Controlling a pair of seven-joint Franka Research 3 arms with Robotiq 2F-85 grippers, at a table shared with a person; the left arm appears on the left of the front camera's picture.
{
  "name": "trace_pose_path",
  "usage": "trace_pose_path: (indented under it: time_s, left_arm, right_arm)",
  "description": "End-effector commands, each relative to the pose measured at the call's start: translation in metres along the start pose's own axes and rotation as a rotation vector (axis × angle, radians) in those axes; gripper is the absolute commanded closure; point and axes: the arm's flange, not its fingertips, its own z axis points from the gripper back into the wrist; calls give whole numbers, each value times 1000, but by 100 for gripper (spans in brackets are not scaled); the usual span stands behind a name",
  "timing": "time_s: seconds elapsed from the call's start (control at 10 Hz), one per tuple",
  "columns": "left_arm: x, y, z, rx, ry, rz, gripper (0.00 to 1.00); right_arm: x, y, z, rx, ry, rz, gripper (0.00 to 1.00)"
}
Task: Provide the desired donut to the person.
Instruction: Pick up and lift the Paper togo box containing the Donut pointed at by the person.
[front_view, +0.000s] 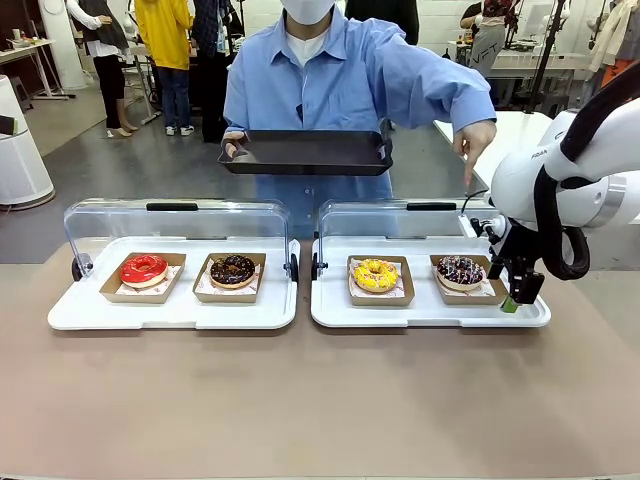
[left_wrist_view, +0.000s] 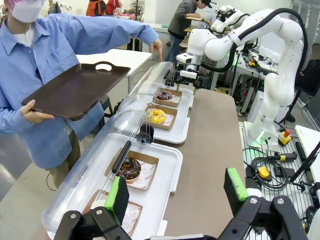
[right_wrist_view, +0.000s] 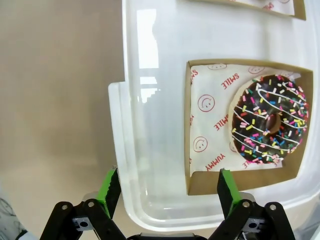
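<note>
Right fingers (right_wrist_view: 111, 186), spread wide and empty, hang over the tray rim (right_wrist_view: 127, 150) (person (front_view: 330, 80) pointing at the sprinkled donut (right_wrist_view: 270, 120)); descending here may snag that rim.

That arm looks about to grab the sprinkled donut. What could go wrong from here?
1. The right arm's jaws stand open over the rim of the white plastic tray and the edge of the brown cardboard holder. Closing there could nip the rim or tip the holder, sliding the chocolate donut with coloured sprinkles off.
2. The person's pointing hand hangs close above the arm, so lifting could bump it.
</note>
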Motion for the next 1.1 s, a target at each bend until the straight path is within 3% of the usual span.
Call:
trace_pose_path:
  time_s: [0.0, 0.8, 0.9, 1.0]
  left_arm:
    - [1, -1, 1, 0, -8, -5, 0]
    - [1, -1, 1, 0, -8, -5, 0]
    - [1, -1, 1, 0, -8, -5, 0]
    - [1, -1, 1, 0, -8, -5, 0]
  right_arm:
    - [-3, -10, -6, -13, -6, 3, 0]
    - [-4, -27, -24, 1, -2, -13, 0]
    - [-4, -27, -24, 0, -4, -7, 58]
    - [-4, -27, -25, 3, -2, -7, 59]
